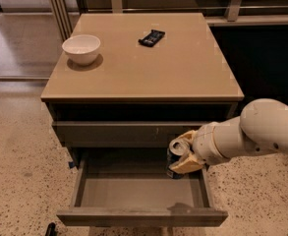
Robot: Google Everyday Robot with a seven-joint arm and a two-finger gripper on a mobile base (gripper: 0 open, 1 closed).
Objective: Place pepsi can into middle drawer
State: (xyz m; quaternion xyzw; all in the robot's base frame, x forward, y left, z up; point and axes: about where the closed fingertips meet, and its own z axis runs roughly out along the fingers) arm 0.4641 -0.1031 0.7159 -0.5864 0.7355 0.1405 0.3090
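The pepsi can [173, 160], dark blue with a silver top, is held tilted in my gripper [185, 156] at the end of the white arm coming in from the right. The gripper is shut on the can. The can is over the back right part of the open middle drawer [141, 193], a shallow grey drawer pulled out below the cabinet's closed upper drawer front [129, 132]. The can's base hangs just above the drawer's inside, near its right wall.
The cabinet top [148, 58] carries a white bowl [81, 48] at the left and a flat black snack wrapper [151, 37] near the back middle. Speckled floor lies around the cabinet. A dark shelf unit stands at the right.
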